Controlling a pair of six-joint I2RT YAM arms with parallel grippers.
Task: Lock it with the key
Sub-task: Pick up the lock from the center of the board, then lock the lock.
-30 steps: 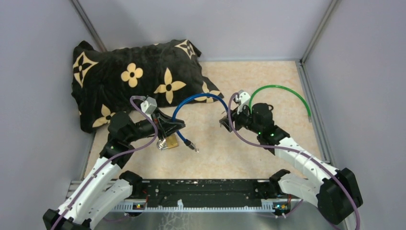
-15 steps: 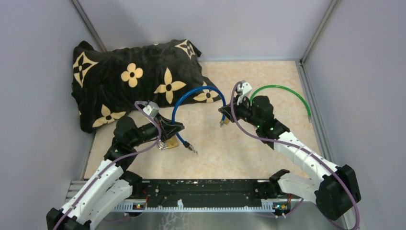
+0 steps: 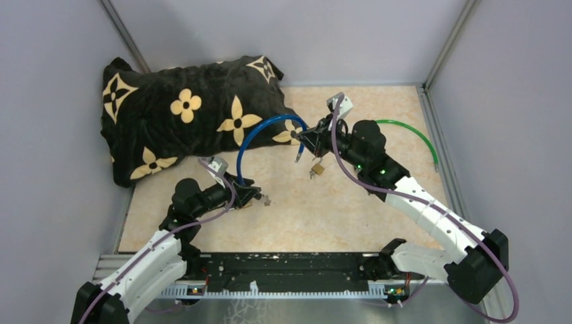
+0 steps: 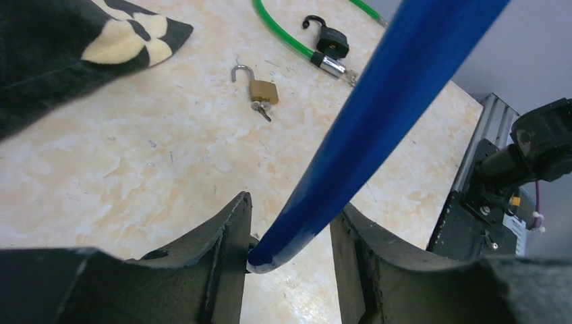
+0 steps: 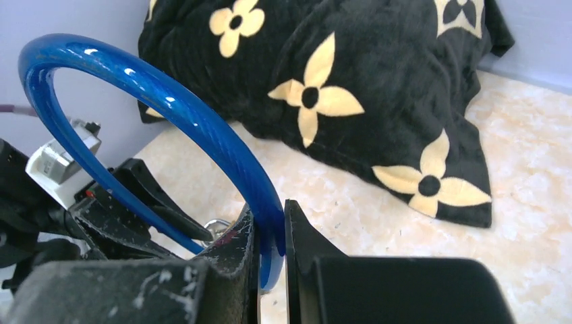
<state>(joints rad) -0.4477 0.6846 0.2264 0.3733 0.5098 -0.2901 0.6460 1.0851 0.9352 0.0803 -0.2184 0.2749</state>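
Note:
A blue cable (image 3: 260, 128) arcs between both grippers. My right gripper (image 3: 301, 138) is shut on one end of it, which is pinched between the jaws in the right wrist view (image 5: 268, 209). My left gripper (image 3: 249, 192) is low over the table with its jaws apart. The cable (image 4: 378, 121) runs down between them and leans on the left finger (image 4: 229, 243). A brass padlock (image 3: 318, 169) lies on the table below the right gripper. In the left wrist view its (image 4: 263, 90) shackle is open and a key (image 4: 262, 111) sticks out of it.
A black pillow with cream flowers (image 3: 182, 108) fills the back left. A green cable (image 3: 408, 128) with a black lock head (image 4: 332, 46) lies behind the right arm. A silver ring (image 5: 216, 226) shows by the left fingers. Walls close in on both sides.
My right gripper has risen and moved back with the blue cable's end, leaving the brass padlock on the table. My left gripper has dropped lower and nearer, with the cable's other end drawn in.

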